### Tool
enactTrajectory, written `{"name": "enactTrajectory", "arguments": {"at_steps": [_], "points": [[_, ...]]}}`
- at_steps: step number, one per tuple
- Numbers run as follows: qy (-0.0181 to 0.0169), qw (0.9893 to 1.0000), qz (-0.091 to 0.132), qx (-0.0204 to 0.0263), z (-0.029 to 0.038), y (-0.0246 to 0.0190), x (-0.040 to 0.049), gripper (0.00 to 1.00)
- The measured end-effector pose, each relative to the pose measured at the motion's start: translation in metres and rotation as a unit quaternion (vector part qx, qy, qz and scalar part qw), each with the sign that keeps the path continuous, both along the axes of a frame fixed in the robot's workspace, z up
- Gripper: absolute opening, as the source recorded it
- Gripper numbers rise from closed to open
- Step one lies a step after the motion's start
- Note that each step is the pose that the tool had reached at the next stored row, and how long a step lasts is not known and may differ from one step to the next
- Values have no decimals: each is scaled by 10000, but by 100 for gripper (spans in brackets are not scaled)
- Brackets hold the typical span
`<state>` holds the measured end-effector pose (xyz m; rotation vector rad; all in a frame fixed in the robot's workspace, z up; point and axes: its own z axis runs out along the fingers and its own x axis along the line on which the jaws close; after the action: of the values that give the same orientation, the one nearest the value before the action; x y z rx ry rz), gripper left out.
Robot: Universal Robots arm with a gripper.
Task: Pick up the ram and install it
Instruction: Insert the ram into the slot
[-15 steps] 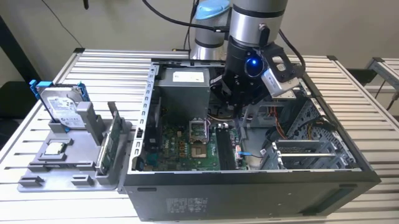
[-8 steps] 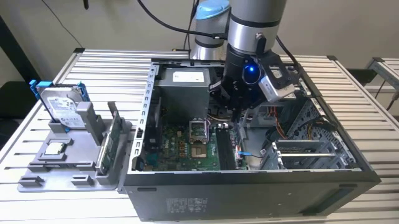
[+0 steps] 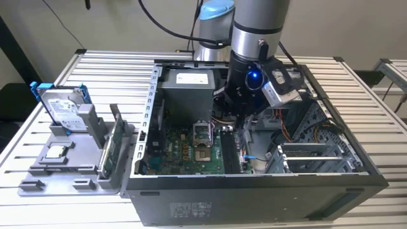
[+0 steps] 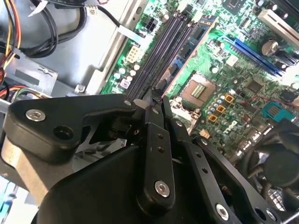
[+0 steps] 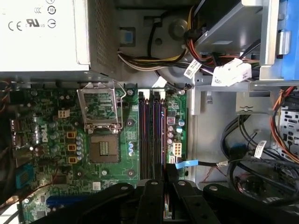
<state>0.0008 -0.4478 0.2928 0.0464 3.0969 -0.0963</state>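
The ram [image 4: 189, 51] is a thin dark blue stick held almost edge-on, reaching out from my gripper [image 4: 159, 95] over the motherboard. My gripper [image 5: 166, 179] is shut on the ram [image 5: 163, 140], which runs along the outermost of the black memory slots [image 5: 147, 135] and sits close over it. I cannot tell whether the ram is seated in it. In the exterior view the gripper [image 3: 242, 120] hangs inside the open computer case [image 3: 254, 191], above the memory slots [image 3: 230, 150].
A grey power supply [image 3: 188, 93] stands just left of the arm and a drive cage [image 3: 311, 152] is at the exterior view's right. Cables [image 5: 243, 154] lie beside the slots and the CPU socket [image 5: 100, 149] on their other side. Outside the case, a fixture holds a hard drive [image 3: 64, 107] and a green card [image 3: 114, 143].
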Motion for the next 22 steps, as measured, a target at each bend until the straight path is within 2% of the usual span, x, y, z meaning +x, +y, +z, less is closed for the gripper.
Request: {"name": "enactTrajectory", "arguments": {"at_steps": [6, 12, 16, 22], "points": [[8, 10000, -1, -20, -88, 9, 9, 14], [9, 10000, 0, -33, -96, 9, 11, 14], [12, 10000, 0, -33, -125, 9, 14, 14], [13, 10000, 0, -33, -230, 27, 22, 14]]}}
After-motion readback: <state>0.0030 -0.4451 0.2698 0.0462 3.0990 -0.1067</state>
